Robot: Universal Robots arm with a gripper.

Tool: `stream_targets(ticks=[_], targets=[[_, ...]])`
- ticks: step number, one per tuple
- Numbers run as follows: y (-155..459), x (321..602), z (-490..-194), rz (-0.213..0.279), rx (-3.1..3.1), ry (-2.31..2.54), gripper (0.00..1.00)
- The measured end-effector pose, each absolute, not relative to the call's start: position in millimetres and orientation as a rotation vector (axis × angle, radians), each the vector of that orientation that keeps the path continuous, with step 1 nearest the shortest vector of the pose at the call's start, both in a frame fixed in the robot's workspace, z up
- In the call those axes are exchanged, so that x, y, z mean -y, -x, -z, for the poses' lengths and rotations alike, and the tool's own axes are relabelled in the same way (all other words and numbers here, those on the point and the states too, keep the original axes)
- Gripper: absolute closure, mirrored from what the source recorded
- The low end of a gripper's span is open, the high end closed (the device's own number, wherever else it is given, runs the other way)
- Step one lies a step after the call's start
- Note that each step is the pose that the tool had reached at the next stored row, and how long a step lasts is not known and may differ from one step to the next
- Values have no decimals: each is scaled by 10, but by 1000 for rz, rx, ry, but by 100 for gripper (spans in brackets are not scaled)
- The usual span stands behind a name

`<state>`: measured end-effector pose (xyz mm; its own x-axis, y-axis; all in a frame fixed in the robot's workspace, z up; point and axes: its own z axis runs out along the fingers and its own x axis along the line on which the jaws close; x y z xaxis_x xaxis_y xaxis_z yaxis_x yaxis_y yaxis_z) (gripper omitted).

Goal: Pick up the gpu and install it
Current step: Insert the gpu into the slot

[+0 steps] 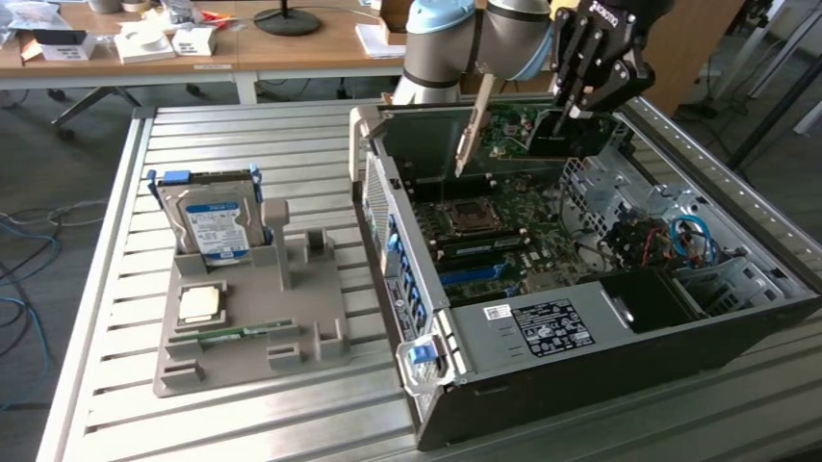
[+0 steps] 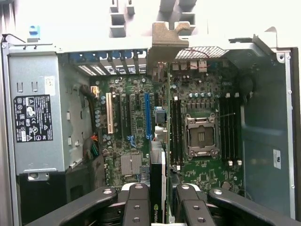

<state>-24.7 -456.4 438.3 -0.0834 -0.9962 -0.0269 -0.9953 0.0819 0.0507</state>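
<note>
Item: gpu (image 2: 158, 174), pinched edge-on in my gripper (image 2: 162, 190); long axis parallel to blue slot (image 2: 148, 115) just beside it, bracket (image 2: 169, 35) toward the case (image 2: 263, 141) rear wall.

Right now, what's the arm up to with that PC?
The arm's pincer is shut on the gpu, holding it edge-down over the open computer case, above the motherboard's blue slot. The card doesn't look seated yet. On the grey holder beside the case, the hard drive and the memory stick sit in their places.
</note>
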Motion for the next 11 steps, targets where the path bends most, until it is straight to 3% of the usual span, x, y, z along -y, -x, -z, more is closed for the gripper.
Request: stream_targets(ticks=[11], targets=[[252, 4562, -4347, 57, 2296, -2153, 74]])
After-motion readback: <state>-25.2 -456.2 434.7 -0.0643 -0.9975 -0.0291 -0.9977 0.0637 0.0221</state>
